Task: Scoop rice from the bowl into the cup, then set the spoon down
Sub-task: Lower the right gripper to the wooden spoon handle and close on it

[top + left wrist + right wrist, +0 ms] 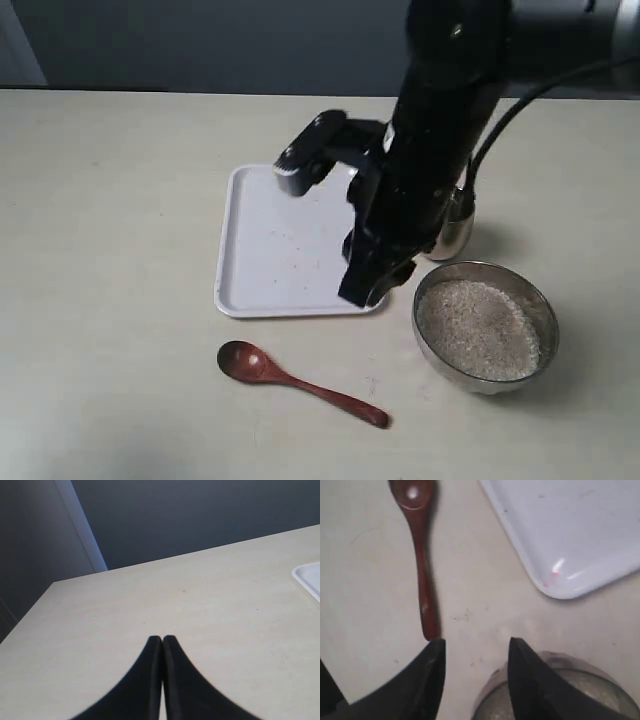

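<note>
The dark red-brown wooden spoon lies flat on the table in front of the tray, with nothing holding it. The wide steel bowl stands at the right, holding white rice. The steel cup peeks out behind my right arm, mostly hidden. My right gripper hangs open and empty above the table between the spoon's handle end and the bowl's rim. One of its fingertips is just past the handle tip. My left gripper is shut on nothing, over bare table.
A white tray lies at the middle of the table, with a few stray grains on it. My right arm reaches over the tray's right part. The table's far edge meets a dark wall.
</note>
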### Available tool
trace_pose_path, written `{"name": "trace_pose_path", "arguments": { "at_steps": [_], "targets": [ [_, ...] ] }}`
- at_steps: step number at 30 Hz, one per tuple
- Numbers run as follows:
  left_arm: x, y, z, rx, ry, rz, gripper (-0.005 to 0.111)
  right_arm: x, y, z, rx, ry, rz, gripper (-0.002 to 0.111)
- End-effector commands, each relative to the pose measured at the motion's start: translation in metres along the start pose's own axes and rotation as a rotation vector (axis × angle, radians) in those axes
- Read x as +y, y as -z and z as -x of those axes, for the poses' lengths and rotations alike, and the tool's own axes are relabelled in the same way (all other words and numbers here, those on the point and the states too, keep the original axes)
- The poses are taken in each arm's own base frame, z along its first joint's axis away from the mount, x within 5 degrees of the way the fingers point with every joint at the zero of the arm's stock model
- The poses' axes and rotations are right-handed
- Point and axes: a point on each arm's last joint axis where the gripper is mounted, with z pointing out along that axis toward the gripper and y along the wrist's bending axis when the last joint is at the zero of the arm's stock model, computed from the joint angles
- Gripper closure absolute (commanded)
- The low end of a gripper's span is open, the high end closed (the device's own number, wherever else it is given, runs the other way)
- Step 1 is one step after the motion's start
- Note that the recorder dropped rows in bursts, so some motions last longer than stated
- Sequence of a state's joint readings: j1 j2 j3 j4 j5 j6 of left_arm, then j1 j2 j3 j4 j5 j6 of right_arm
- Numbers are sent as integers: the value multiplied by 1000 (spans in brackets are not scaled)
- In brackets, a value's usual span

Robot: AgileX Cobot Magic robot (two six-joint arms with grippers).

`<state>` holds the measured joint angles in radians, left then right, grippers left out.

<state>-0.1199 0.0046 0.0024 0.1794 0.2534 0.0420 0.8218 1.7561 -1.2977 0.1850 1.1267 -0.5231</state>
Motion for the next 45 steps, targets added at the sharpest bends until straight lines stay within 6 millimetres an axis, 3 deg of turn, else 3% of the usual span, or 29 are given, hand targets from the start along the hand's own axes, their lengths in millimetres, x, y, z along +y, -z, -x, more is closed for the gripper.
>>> {"name": "trace_pose_path", "arguments": {
  "at_steps": [1, 7, 18, 36, 45],
  "targets": [
    [0, 1, 2, -21, 8, 2, 106, 14, -29, 11, 97, 100, -8, 68],
    [0, 1, 2, -21, 8, 2, 106, 21, -59, 16, 175, 118, 35, 68],
    [0, 1, 2, -21, 8, 2, 106, 38, -90, 22, 238, 139, 100, 68],
    [0, 1, 2, -21, 8, 2, 106, 40, -98, 22, 227, 119, 121, 68],
    [0, 1, 2, -21, 8, 2, 106, 36, -121, 19, 294, 110, 138, 68]
  ]
}}
